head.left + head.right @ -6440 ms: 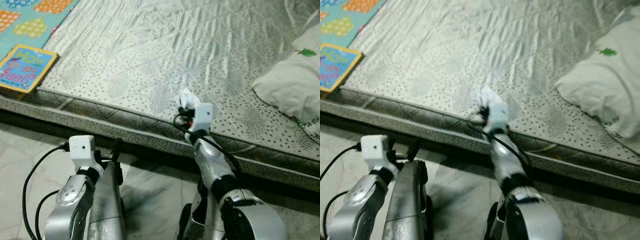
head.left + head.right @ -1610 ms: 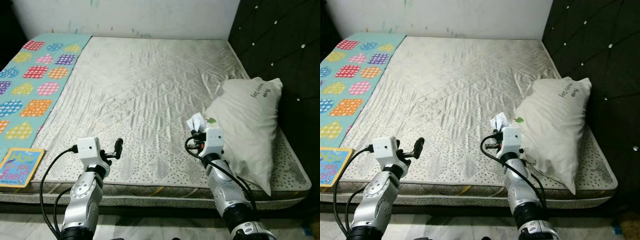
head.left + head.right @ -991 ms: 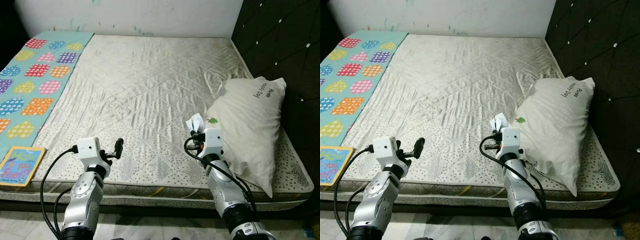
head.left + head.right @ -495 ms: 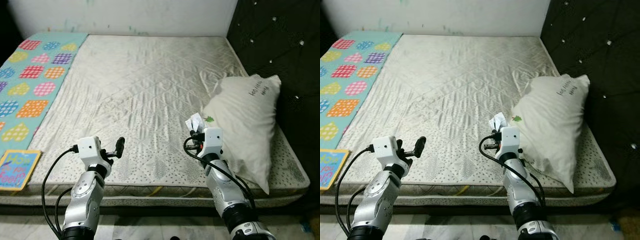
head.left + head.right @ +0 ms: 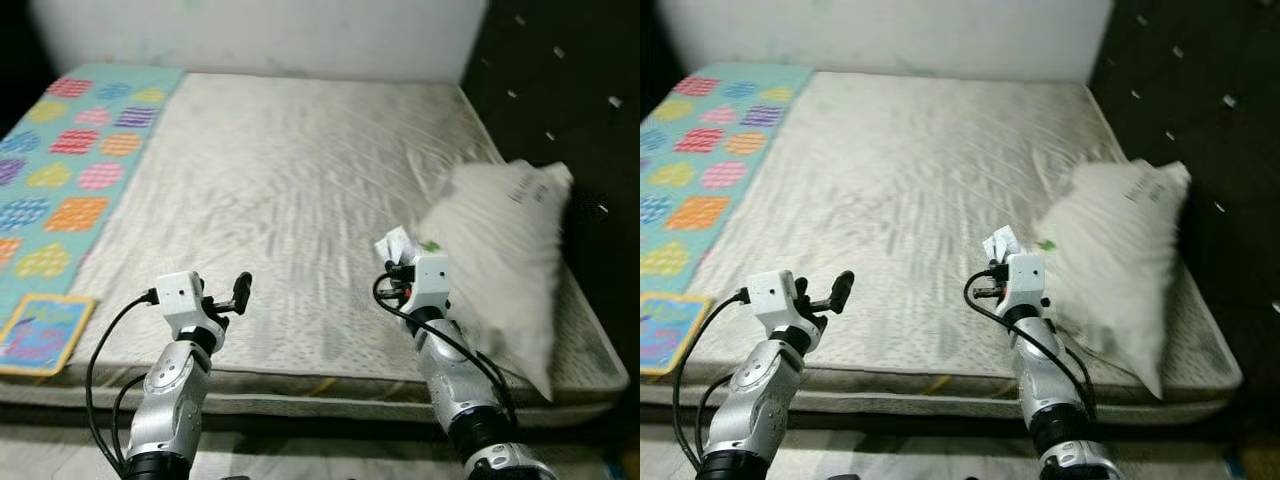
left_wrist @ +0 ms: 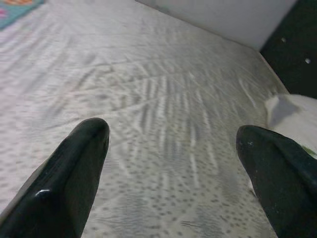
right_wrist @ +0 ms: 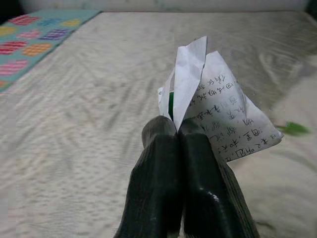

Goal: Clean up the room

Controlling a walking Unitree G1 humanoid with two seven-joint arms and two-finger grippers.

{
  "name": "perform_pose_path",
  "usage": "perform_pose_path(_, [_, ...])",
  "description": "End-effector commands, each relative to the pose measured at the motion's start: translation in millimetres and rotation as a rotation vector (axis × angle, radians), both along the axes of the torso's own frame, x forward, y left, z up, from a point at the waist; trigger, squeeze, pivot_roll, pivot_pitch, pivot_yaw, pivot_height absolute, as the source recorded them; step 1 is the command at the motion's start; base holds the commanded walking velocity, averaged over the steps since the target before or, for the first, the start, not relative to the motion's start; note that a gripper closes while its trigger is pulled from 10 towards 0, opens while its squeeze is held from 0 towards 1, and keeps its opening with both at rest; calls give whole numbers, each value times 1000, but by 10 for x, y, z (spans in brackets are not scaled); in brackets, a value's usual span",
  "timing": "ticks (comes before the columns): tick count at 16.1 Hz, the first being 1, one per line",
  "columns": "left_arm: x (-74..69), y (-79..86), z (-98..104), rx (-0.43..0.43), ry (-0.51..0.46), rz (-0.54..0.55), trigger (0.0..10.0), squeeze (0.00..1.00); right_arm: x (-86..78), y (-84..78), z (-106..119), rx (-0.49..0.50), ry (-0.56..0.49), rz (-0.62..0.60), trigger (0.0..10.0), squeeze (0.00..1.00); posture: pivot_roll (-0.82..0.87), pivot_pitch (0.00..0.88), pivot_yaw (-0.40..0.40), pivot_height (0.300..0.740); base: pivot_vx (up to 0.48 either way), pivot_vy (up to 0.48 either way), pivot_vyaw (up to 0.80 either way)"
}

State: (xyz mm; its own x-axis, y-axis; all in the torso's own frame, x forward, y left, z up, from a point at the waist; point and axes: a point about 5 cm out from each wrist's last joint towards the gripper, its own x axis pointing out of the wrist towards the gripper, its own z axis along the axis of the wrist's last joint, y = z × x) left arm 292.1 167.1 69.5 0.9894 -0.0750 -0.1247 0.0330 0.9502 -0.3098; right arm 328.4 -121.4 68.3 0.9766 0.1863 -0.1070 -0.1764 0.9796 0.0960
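- Left eye view: the bed (image 5: pixel 300 180) runs from near edge to far wall, bare quilted mattress, the whole picture a bit smeared. The right gripper (image 5: pixel 393 250) is raised over the near edge at about 5 o'clock of the mattress, clamped on a paper (image 5: pixel 393 243). A pillow (image 5: pixel 510 260) lies just beside it at 3 o'clock, its far corner against the dark headboard (image 5: pixel 560 90).
- Right eye view: the left gripper (image 5: pixel 840 287) hangs over the near edge at 7 o'clock, holding nothing. A patterned mat (image 5: pixel 710 160) lies along the 9 o'clock side; a book (image 5: pixel 665 330) sits at its near end, cut off by the frame, cover too blurred to read.
- Left wrist view: two black fingers (image 6: pixel 74 173) stand wide apart over the mattress.
- Right wrist view: fingers (image 7: pixel 168 188) pressed together on the crumpled, handwritten paper; its lower part is hidden between them.
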Motion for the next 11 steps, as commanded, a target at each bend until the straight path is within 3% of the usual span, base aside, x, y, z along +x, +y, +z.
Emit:
perform_pose_path(1, [1,9,6,0,1,-8,10000,0,22,3,34,6,-6,4,10000,0,71,123,-49,740,0,315,0])
perform_pose_path(11, [24,-19,5,-18,2,-5,10000,0,42,-14,32,3,1,6,10000,0,71,120,-57,740,0,322,0])
